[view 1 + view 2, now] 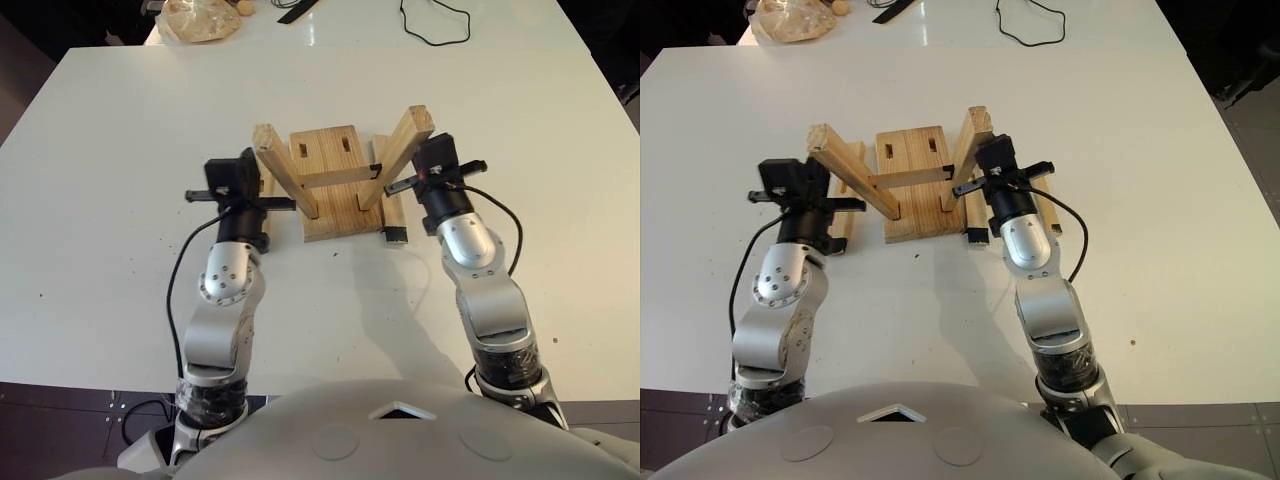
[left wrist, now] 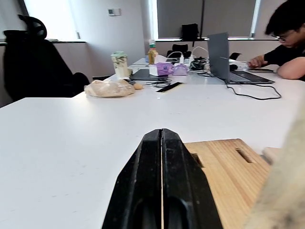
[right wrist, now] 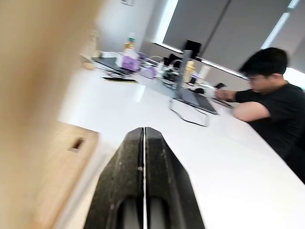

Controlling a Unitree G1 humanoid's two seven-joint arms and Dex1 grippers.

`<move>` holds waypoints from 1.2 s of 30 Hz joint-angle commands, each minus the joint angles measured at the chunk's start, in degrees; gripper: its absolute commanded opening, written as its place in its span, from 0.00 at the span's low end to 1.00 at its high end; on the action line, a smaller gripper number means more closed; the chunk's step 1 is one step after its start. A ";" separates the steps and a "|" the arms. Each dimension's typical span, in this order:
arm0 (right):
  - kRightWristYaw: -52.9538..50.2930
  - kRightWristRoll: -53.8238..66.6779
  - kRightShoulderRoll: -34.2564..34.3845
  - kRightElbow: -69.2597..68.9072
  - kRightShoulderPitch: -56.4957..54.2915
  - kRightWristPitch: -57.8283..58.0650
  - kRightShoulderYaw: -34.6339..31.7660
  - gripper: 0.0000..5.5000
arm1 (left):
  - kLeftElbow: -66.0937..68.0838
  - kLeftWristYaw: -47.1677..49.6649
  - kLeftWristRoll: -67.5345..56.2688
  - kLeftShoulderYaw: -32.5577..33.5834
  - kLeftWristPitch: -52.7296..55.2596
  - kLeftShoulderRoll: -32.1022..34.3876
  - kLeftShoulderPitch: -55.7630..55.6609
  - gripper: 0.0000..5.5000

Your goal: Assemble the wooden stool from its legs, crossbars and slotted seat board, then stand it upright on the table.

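The slotted seat board (image 1: 325, 150) lies flat on the white table, with two open slots at its far side. Two wooden legs, the left leg (image 1: 285, 172) and the right leg (image 1: 402, 148), rise from its near part and splay outward. A crossbar (image 1: 335, 180) joins them. My left gripper (image 1: 248, 162) is shut and empty, just left of the left leg. My right gripper (image 1: 438, 142) is shut and empty too, close to the right leg's outer side. More wooden pieces lie flat beside the board, a left piece (image 1: 266, 212) and a right piece (image 1: 393, 212).
A crumpled plastic bag (image 1: 200, 18) sits at the table's far left edge, a black strap (image 1: 296, 10) beside it. A black cable (image 1: 435, 25) loops at the far middle. Bare tabletop (image 1: 110, 200) spreads left, right and in front of the stool parts.
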 commanded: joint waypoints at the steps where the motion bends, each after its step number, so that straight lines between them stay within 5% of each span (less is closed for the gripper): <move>1: -1.71 7.26 6.91 -5.33 1.35 7.46 -9.89 0.01 | -4.36 1.01 -1.36 5.84 3.44 -1.57 3.92 0.00; 4: -0.06 11.62 9.90 -7.17 -0.65 9.86 -8.30 0.01 | -4.52 0.35 -5.72 6.59 5.54 -4.41 0.04 0.00; 6: 5.23 12.69 7.61 -8.18 -1.13 9.30 1.44 0.01 | -5.09 -4.52 -7.54 -2.44 7.45 -3.86 -2.46 0.00; 8: 9.56 12.14 4.68 -8.68 -1.20 9.41 12.96 0.01 | -2.61 -10.40 -3.58 -18.22 9.12 0.05 -6.35 0.00; 10: 11.67 11.58 2.97 -7.65 -1.47 9.76 16.89 0.01 | -0.32 -9.94 -1.22 -23.84 10.58 -0.46 -7.07 0.00; 17: 13.01 13.20 0.69 -5.60 1.63 9.60 13.46 0.01 | -1.27 -9.20 0.78 -16.86 13.16 -0.02 -4.13 0.00; 19: 13.14 15.22 1.01 -4.92 2.09 9.54 8.12 0.01 | -1.83 -8.83 0.43 -13.30 14.57 0.68 -2.64 0.00; 25: 14.24 29.87 -2.20 14.35 -14.72 9.32 -22.52 0.01 | 8.43 -14.39 -12.92 15.35 17.04 6.13 -11.88 0.00; 29: 25.31 45.99 -4.55 17.35 -30.09 12.41 -27.32 0.01 | 16.40 -11.10 -38.30 33.38 24.37 7.27 -36.28 0.00; 32: 33.67 56.53 -7.52 10.39 -33.02 15.82 -26.15 0.01 | 10.72 -9.10 -56.95 32.83 28.73 7.80 -45.44 0.00; 36: 34.56 60.39 -8.46 8.10 -33.23 16.18 -25.33 0.01 | 5.54 -6.00 -65.19 27.66 31.09 8.12 -45.69 0.00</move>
